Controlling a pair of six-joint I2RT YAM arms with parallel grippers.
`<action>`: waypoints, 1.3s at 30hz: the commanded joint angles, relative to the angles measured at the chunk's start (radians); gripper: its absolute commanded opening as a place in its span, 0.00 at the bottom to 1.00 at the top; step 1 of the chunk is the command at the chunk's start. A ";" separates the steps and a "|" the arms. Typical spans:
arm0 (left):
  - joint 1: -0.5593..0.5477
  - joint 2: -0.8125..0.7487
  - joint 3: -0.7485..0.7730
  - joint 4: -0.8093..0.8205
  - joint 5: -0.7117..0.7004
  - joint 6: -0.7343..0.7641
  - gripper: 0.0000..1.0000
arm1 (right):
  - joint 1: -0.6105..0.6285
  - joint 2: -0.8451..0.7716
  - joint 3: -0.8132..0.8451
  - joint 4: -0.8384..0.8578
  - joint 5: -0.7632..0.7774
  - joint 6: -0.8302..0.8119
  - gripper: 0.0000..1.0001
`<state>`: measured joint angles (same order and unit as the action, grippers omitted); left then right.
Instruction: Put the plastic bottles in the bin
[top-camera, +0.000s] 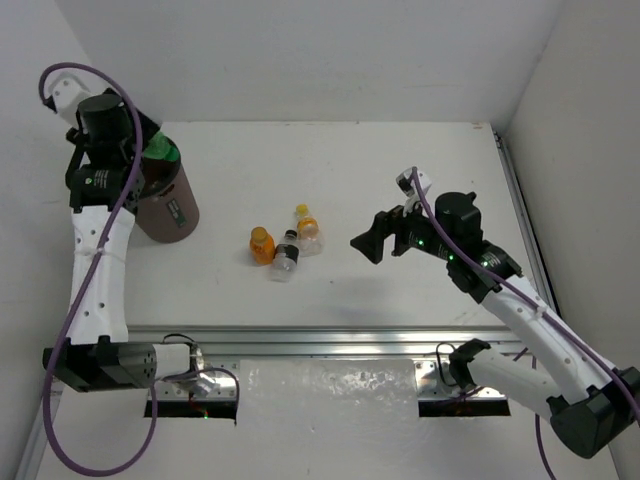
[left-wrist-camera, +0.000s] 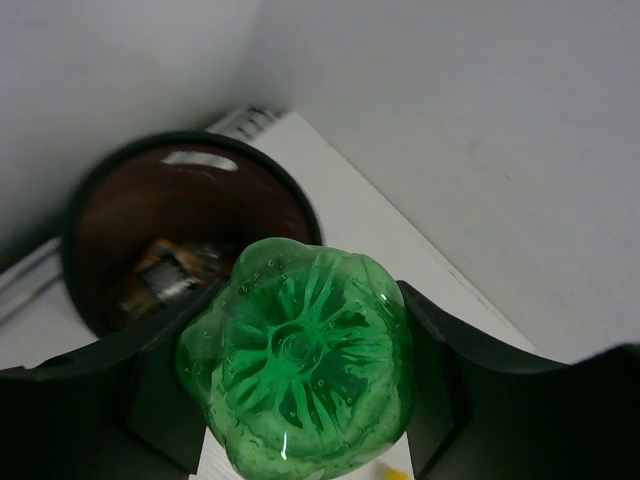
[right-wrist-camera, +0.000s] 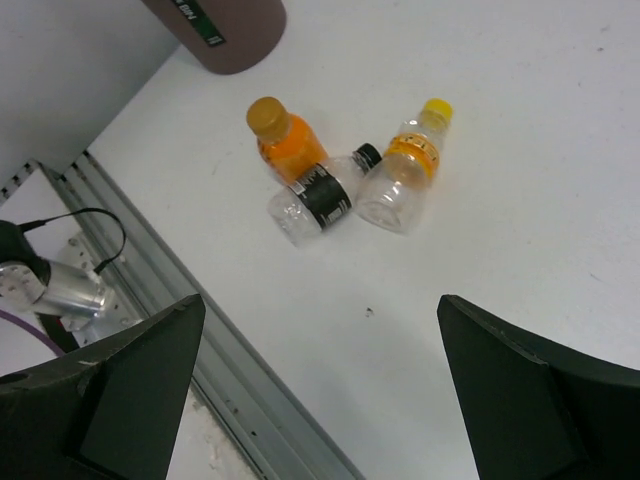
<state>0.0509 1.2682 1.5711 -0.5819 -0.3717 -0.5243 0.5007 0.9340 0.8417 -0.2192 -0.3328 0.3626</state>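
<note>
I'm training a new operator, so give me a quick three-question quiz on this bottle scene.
1. True or false: the left gripper is holding the green bottle.
2. How many bottles are on the table?
3. The right gripper is: A) shut on a bottle, B) open and empty, C) shut and empty.

Key: 1 true; 2 three; 3 B.
</note>
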 joint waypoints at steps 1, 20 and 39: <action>0.109 0.002 0.037 -0.052 -0.179 0.003 0.15 | 0.002 0.023 -0.007 0.007 0.052 -0.025 0.99; 0.208 -0.052 -0.020 -0.013 0.048 0.064 1.00 | 0.111 0.696 0.353 0.051 0.300 0.102 0.99; 0.061 -0.271 -0.373 0.085 0.347 0.124 1.00 | 0.122 1.130 0.619 -0.204 0.396 0.114 0.45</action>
<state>0.1761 0.9657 1.1740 -0.5228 -0.1177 -0.4229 0.6304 2.1658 1.5406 -0.4175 0.0284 0.4656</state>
